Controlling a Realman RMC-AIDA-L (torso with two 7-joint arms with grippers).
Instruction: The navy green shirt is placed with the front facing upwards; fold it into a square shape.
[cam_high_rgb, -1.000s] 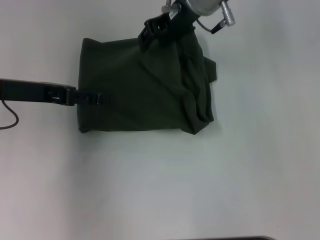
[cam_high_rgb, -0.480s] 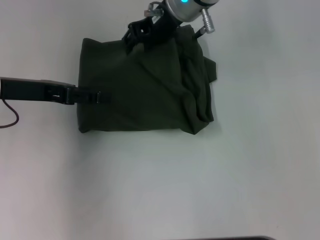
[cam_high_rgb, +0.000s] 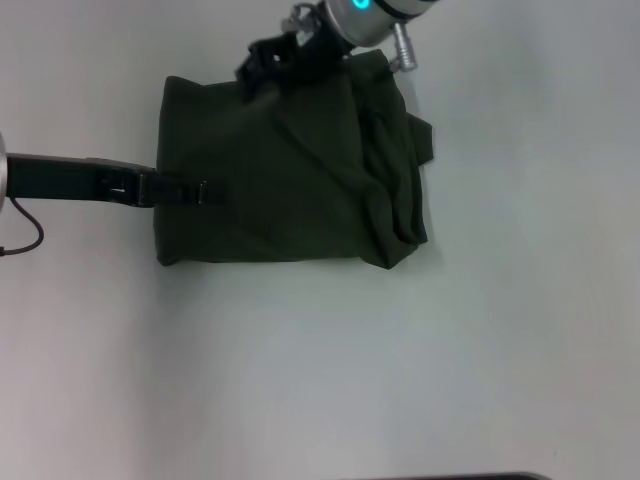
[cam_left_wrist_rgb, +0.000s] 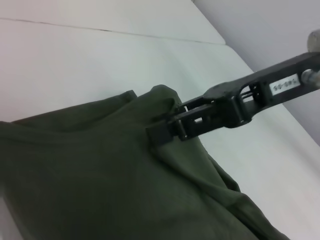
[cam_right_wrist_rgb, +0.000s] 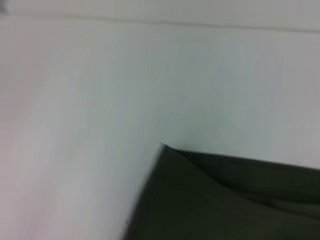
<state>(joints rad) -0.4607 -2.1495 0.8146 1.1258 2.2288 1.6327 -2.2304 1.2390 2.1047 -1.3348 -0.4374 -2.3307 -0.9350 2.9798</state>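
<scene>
Already the shirt (cam_high_rgb: 290, 175) lies folded into a rough rectangle on the white table (cam_high_rgb: 400, 380), no lettering or neck label showing on its upturned side. Its left and near edges run fairly straight; the right side is bunched into a thick rumpled roll, with a small flap of cloth poking out past the right edge. The only writing in sight is a small white sticker on the right arm in the left wrist view, its characters too small to read.

At the shirt's left edge the left gripper (cam_high_rgb: 190, 191) reaches in low from the left, its tips lying on the cloth about halfway along that edge; whether it pinches fabric or how far it is spread cannot be told. At the shirt's far edge the right gripper (cam_high_rgb: 262, 62) comes in from beyond the cloth, and in the left wrist view (cam_left_wrist_rgb: 162, 131) its tip sits against a raised fold of the far hem; it is partly open.

Bare table surrounds the shirt, widest on the near side and to the right.
</scene>
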